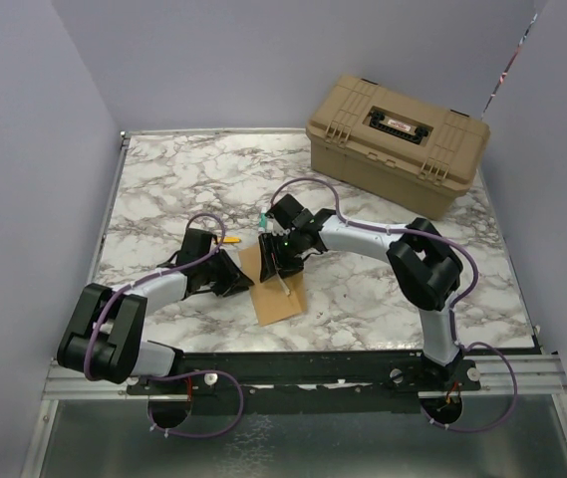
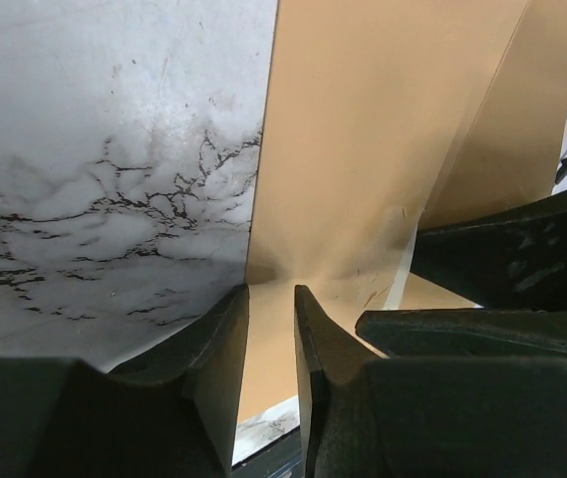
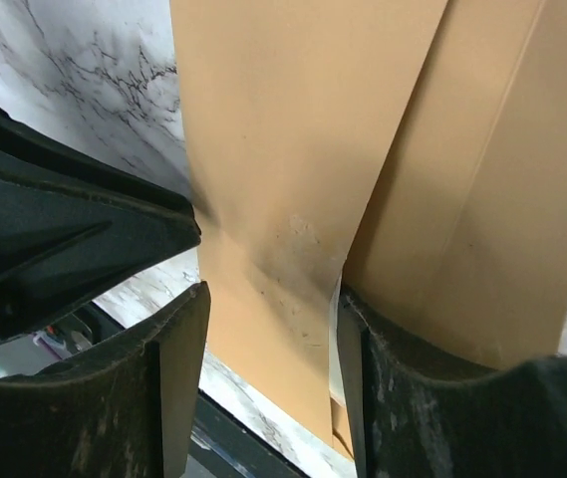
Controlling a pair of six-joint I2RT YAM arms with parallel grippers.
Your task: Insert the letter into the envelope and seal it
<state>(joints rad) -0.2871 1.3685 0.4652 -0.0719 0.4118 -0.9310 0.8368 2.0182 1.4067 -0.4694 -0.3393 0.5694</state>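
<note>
The kraft-brown envelope (image 1: 277, 294) lies flat on the marble table between both arms. My left gripper (image 1: 237, 277) is at its left edge, my right gripper (image 1: 276, 267) over its far end. In the left wrist view the left gripper (image 2: 271, 294) is slightly open, tips down on the envelope (image 2: 363, 149). In the right wrist view the right gripper (image 3: 268, 299) is open and straddles the flap of the envelope (image 3: 283, 149). A thin pale edge (image 2: 404, 269) shows beside the flap; I cannot tell if it is the letter, which is otherwise hidden.
A tan hard case (image 1: 398, 139) stands at the back right. An orange marker (image 1: 231, 240) and a green-tipped one (image 1: 263, 219) lie just behind the grippers. The table's front edge and a black rail (image 1: 293, 363) run close below the envelope.
</note>
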